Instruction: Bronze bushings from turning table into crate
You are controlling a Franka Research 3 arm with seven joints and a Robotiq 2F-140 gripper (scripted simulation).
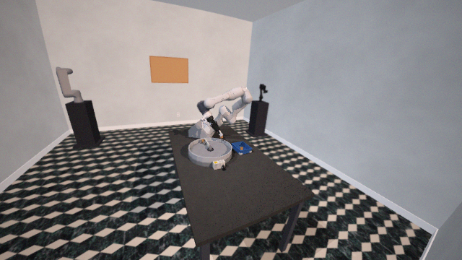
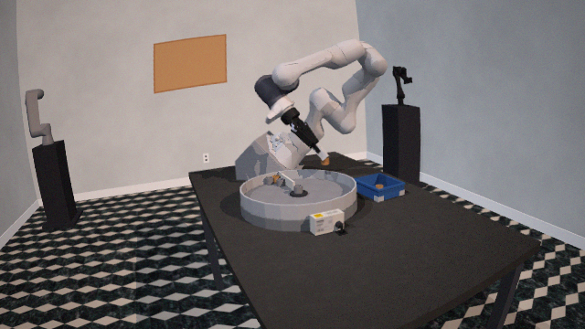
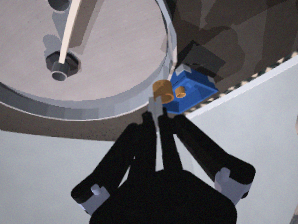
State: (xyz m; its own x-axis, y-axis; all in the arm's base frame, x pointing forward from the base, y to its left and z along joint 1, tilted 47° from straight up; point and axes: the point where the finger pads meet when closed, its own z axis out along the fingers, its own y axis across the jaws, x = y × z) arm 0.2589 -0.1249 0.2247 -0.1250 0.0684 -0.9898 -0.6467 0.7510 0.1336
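"Presently, which step have you reached?"
"Transfer: your gripper, fingers narrow, holds a bronze bushing aloft, far right of the turning table; next, lower it gently into the crate."

We've got one bronze bushing up in the fingers, another in the blue crate, a third beside grey steel bushings on the round turning table

Top and exterior facing same tabletop
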